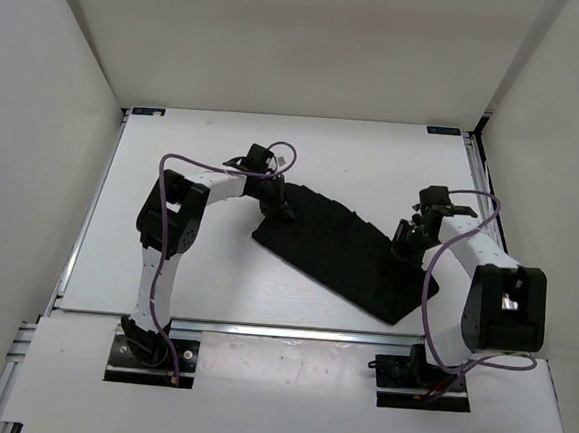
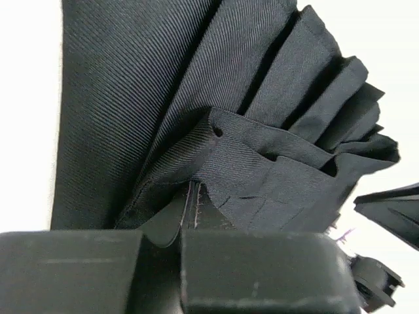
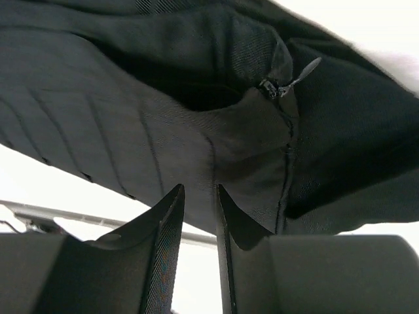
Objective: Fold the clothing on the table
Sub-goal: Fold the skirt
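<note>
the white table (image 1: 185,269) is seen with open surface at its far and left sides. the pleated black clothing (image 1: 337,250) is laid right of centre, its long axis run diagonally from far-left to near-right, its near corner close to the front rail. its far-left end is clamped by the left gripper (image 1: 275,203). the right gripper (image 1: 408,236) is held narrowly parted at the right edge.

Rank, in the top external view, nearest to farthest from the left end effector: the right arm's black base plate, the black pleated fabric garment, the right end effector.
1. Black pleated fabric garment: its far-left corner is in the left end effector.
2. Right end effector: at the garment's right edge.
3. Right arm's black base plate: near edge, right.
</note>
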You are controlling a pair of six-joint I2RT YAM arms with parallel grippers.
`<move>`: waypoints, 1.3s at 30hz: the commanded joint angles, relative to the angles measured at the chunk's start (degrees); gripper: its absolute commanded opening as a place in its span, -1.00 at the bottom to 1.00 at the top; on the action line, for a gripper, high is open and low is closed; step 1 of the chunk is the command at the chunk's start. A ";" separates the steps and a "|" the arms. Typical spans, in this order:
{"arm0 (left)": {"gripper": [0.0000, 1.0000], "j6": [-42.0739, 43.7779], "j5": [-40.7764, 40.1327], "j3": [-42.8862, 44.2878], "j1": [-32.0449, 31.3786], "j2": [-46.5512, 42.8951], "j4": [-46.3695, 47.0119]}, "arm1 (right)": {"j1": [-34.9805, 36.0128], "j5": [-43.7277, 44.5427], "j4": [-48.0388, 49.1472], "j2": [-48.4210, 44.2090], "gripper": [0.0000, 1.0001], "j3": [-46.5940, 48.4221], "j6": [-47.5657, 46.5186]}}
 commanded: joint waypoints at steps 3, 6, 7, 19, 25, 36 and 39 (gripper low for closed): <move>-1.00 4.78 -13.55 -4.50 0.18 -5.55 -7.55 | -0.01 -1.12 -1.12 4.51 -0.37 3.69 -3.61; -1.00 4.26 -16.89 -13.19 1.76 -12.24 -6.40 | -0.36 -0.41 -1.73 6.27 -0.36 6.32 -4.67; -1.00 4.08 -18.03 -16.26 2.90 -15.04 -5.79 | -0.36 -0.33 -2.17 6.62 -0.37 6.77 -4.84; -1.00 2.15 -10.77 -33.70 10.64 -33.17 -2.09 | 1.48 -5.60 0.73 12.16 -0.30 14.06 -4.85; -1.00 2.58 -6.54 -22.64 14.77 -35.63 -4.28 | 3.50 -13.85 4.32 15.06 -0.20 17.94 -6.86; -1.00 7.60 -13.39 -21.03 18.73 -29.84 -4.39 | 5.87 -14.66 4.95 20.77 -0.11 23.38 -11.27; -1.00 7.94 -15.66 -22.96 18.47 -29.30 -3.94 | 5.96 -14.48 4.86 21.04 -0.10 23.91 -12.14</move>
